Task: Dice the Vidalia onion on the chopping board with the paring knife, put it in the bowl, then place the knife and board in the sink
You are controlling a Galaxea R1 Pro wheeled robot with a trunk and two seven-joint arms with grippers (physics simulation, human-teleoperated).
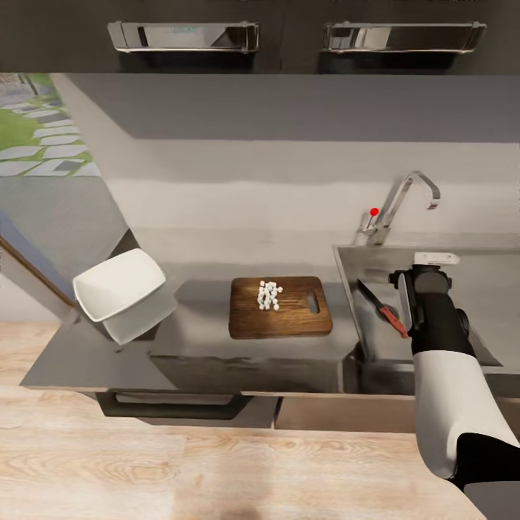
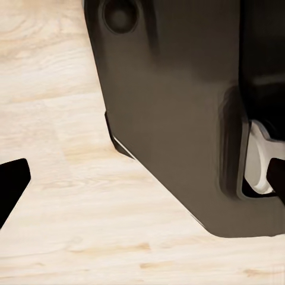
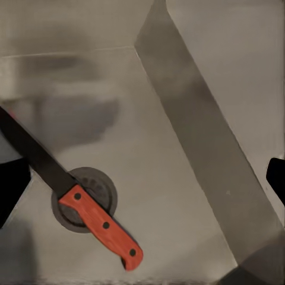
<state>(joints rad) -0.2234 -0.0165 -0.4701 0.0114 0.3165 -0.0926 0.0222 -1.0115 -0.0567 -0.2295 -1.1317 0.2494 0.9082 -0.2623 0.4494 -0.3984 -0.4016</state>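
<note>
Right pincer (image 1: pixel 409 297) hung spread over the matte grey sink (image 3: pixel 148 148), probably having released the red-handled paring knife (image 3: pixel 80 199) across its drain.

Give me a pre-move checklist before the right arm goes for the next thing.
1. Knife in the sink: ok, lying over the drain.
2. Right end effector released: ok, fingers spread apart, nothing between them.
3. Diced onion in the bowl: not ok, pieces on the board.
4. Bowl upright: ok, standing on its base.
5. Board in sink: not ok, on the counter.
6. Left end effector state: open, empty.
</note>
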